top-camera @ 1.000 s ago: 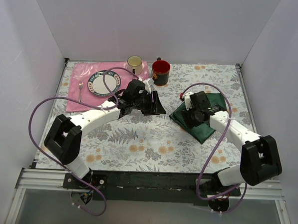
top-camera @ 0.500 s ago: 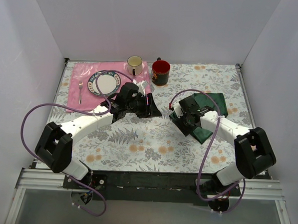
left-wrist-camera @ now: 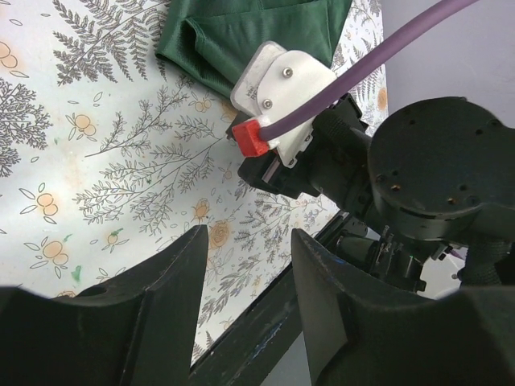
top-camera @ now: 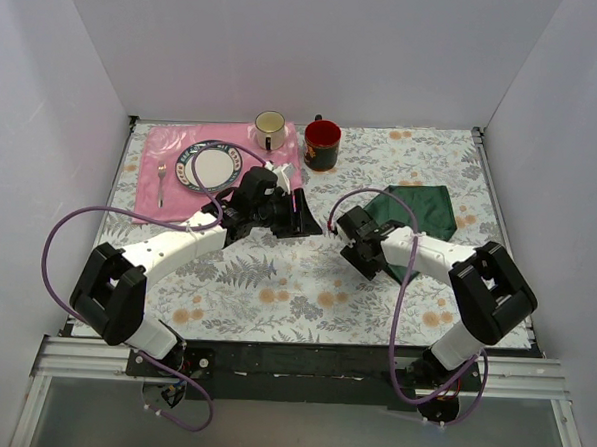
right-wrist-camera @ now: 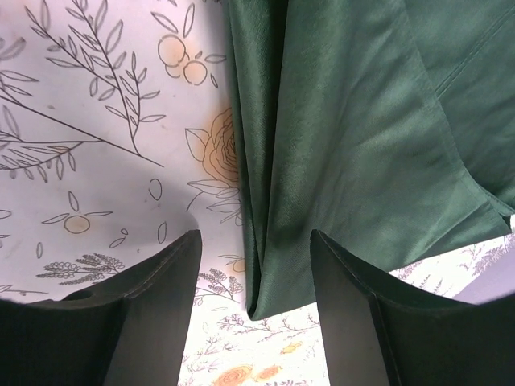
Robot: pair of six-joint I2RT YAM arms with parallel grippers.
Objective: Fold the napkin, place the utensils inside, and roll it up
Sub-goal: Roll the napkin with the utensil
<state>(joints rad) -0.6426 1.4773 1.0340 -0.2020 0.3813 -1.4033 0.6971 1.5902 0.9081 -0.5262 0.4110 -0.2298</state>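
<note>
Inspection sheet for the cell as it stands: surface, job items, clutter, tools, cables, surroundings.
Surface: floral-print tablecloth, flat, nothing spilled seen.
Job's things: dark green satin napkin, folded, right of centre; utensils: small silver fork on the pink placemat.
Clutter: pink rectangular placemat with round patterned plate; cream mug and red-lined dark mug at the far edge.
Grippers: left tool open, empty; right tool open, over the napkin's folded edge.
Cables: purple cables loop off both arms; left one crosses the plate in the top view.
Surroundings: plain white walls.
</note>
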